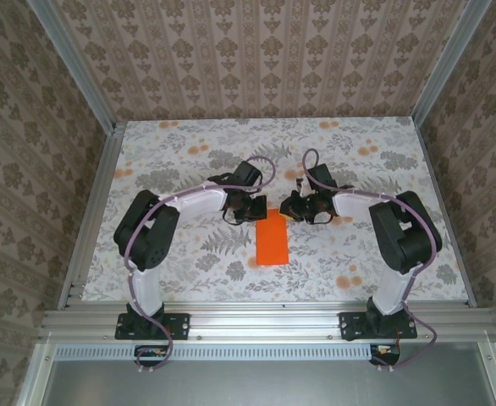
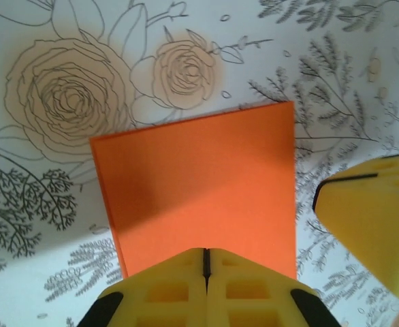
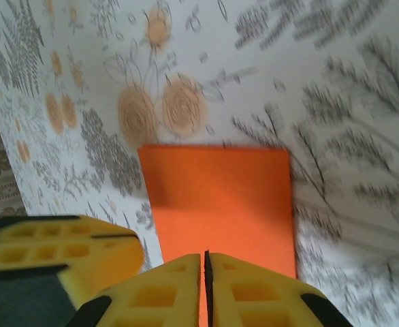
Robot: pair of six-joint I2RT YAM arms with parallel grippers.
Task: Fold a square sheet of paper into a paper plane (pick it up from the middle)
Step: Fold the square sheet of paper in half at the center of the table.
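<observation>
Floral-printed cloth [image 1: 417,254], matte and pale with grey ferns and peach roses, covers the table from the near aluminium rail [image 1: 265,326] to the wallpapered back wall. Just past the rail, between the two arms, the square sheet of paper [image 1: 271,242] lies flat near the middle of the cloth. It is bright orange, thin and crisp-edged, and reads as an upright rectangle rather than a square (so I judge a first half-fold is already made).

At the sheet's far edge the two grippers meet side by side. The left gripper [image 2: 205,251] has its ribbed yellow fingers clenched, with only a dark seam between them. The right gripper [image 3: 205,255] likewise shows its fingers drawn together to a thin slit. Both tips sit at the paper's edge. The tips hide the contact, so I cannot tell whether they pinch it or merely press it to the cloth.

The step in hand looks like setting or holding that fold. Next, a corner fold calls for one tip pinning the sheet while the other lifts a corner of slippery, limp paper.
</observation>
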